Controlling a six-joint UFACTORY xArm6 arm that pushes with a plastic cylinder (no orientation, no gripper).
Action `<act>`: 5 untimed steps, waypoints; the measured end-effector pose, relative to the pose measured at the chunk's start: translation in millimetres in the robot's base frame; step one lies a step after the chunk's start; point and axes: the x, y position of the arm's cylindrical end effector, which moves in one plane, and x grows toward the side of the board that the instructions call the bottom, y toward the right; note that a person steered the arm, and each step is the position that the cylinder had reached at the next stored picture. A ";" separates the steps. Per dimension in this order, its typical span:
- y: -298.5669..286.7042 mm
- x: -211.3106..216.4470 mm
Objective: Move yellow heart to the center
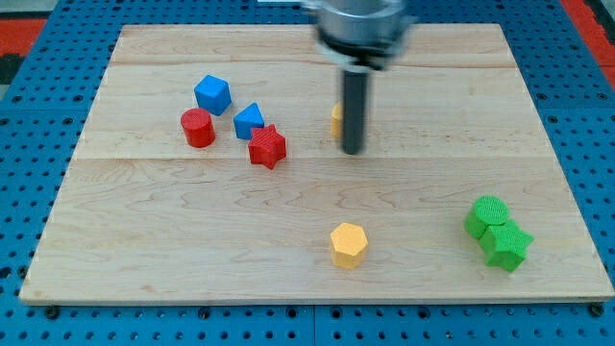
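Observation:
A yellow block point(337, 119), which I take to be the yellow heart, sits just above the board's middle; the rod hides most of it and only its left edge shows. My tip point(353, 151) stands directly in front of it, at its lower right side, seemingly touching. A yellow hexagon block point(349, 243) lies near the view's bottom, below the tip.
A blue cube point(212, 94), a red cylinder point(198, 127), a blue triangular block point(249, 121) and a red star point(268, 146) cluster at the upper left. A green cylinder point(488, 214) and a green star point(506, 246) touch at the lower right. The wooden board point(144, 221) lies on a blue pegboard.

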 end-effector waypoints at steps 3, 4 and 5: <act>-26.2 -62.2; -41.0 -55.3; -65.9 -60.3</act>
